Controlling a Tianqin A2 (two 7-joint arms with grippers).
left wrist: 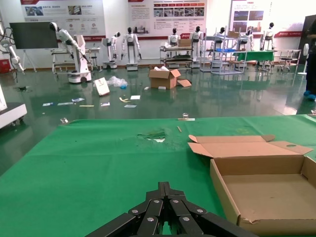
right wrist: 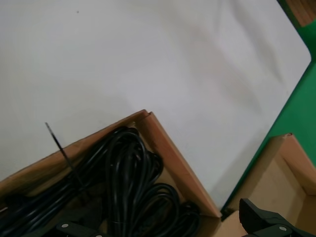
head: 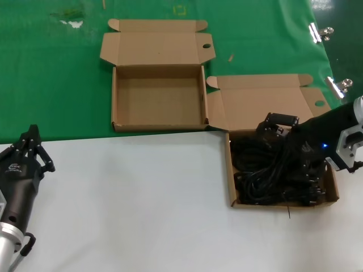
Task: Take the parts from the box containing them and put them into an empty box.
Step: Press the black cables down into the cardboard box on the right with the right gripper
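Note:
The box with the parts lies at the right on the white table, full of coiled black power cables. My right gripper hangs over its back edge, open, fingers spread wide above the cables. In the right wrist view the cables fill the box corner between the gripper's fingers; nothing is held. The empty box lies at the back middle on the green cloth, its floor bare and its flap lid open. My left gripper is parked at the front left, shut and empty. In the left wrist view the left gripper points at the green cloth left of the empty box.
Green cloth covers the back half, the white table the front. Metal clips lie at the back right edge. A thin black strip sticks out over the full box's front wall. The full box's lid flap lies open behind it.

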